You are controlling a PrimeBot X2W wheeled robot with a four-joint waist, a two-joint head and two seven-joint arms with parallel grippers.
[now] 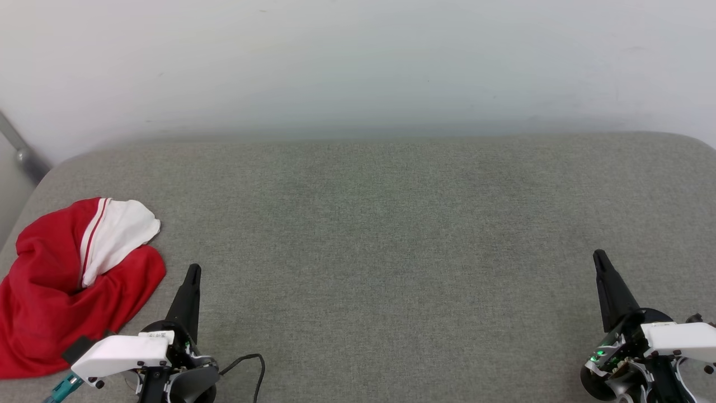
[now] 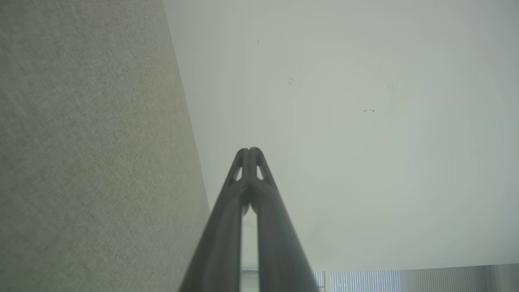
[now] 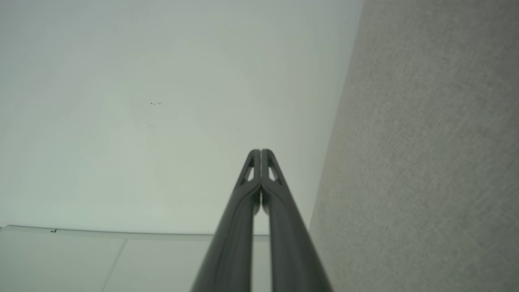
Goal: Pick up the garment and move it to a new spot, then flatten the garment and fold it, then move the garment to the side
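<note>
The garment (image 1: pixel 61 291) is seen crumpled at the left edge of the grey pad (image 1: pixel 380 252), red with a white sleeve on top, and is cut off by the head view's left border. Just to its right the left gripper (image 1: pixel 193 272) is held closed on nothing. The right gripper (image 1: pixel 599 257), likewise closed and empty, is set well apart near the pad's right edge. A broad stretch of pad is left between them, up to the wall (image 1: pixel 358 61). In the wrist views the pressed-together fingers (image 2: pixel 227 227) are shown against wall and pad; a ribbed panel (image 2: pixel 365 280) is shown by the left one.
</note>
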